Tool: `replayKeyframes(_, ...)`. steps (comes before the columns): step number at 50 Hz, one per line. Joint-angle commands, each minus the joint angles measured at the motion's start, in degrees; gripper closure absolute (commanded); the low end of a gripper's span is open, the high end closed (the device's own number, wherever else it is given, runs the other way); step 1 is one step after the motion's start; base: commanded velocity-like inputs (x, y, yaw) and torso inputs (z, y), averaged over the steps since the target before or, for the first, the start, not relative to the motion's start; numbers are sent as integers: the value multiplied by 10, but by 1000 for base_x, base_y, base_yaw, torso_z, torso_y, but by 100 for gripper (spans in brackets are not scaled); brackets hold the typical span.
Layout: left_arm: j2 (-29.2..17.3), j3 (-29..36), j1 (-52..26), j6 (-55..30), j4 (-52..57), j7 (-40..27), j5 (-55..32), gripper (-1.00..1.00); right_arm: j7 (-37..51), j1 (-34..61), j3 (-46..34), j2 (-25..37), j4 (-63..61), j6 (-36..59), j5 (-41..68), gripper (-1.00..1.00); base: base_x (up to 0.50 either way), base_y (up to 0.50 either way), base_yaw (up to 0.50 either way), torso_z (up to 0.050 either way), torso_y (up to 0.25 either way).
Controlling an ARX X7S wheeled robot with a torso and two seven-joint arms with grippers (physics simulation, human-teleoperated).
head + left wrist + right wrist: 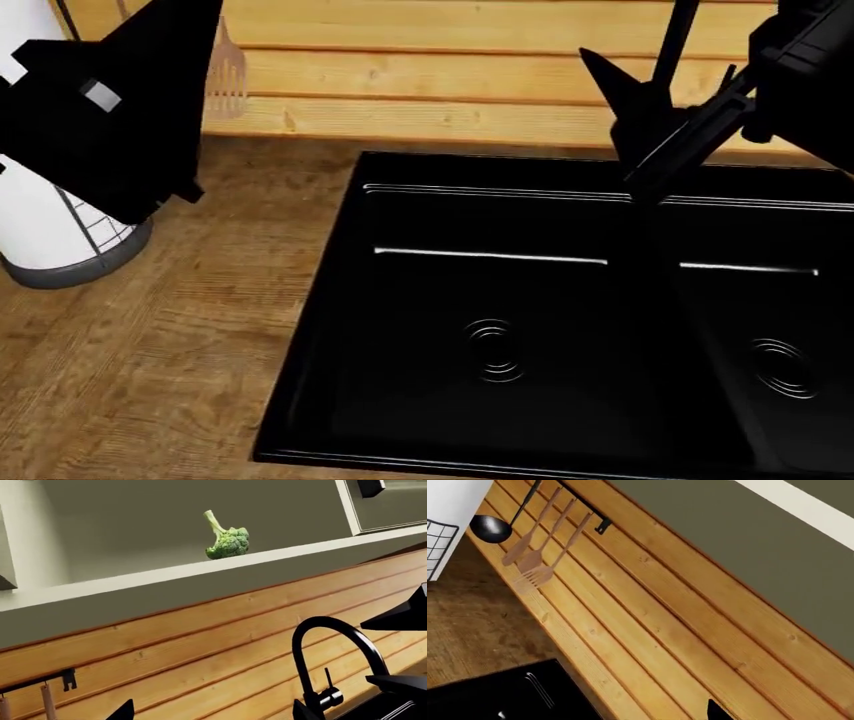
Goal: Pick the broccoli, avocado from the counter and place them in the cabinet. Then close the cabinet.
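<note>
The broccoli point(228, 540) lies on the open cabinet's shelf point(200, 575), stalk pointing up, near the front lip. My left gripper point(212, 713) is below it in front of the plank wall; its fingertips point(124, 712) are wide apart with nothing between them. My right gripper point(400, 650) shows as two spread black fingers beside the faucet, empty; only one of its fingertips point(718, 711) shows in the right wrist view. The avocado is out of view. The wood-grain counter point(160, 350) lies left of the black sink point(561, 330).
A black faucet point(333, 640) rises close to my right gripper. A white container stands on the counter at the left. A ladle point(490, 529) and wooden utensils point(534, 555) hang on the plank wall. A cabinet door point(387, 505) with a dark handle is beside the opening.
</note>
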Motion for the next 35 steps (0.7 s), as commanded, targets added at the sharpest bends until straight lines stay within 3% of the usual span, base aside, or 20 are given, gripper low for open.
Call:
replayKeyframes(1,-11,-35,28,25,12,-29,-27,-100,8,-21,13,13,-10,-4,15,-100,0,0,0,0,0)
replayKeyframes(14,-22,-235,198,107,38,-155,-138,-100,36,-76,59,46,-32,-16,51,-100,0,0,0,0,0)
replayKeyframes(27,-13,-266,237,148,5,-214,-195,-100,43,-85,69,54,-33,-22,58,-100,0,0,0,0,0)
replayKeyframes(35,-27,-278,190,186,-29,-236,-190,-100,45,-84,67,55,-33,-23,60,-100,0,0,0,0,0)
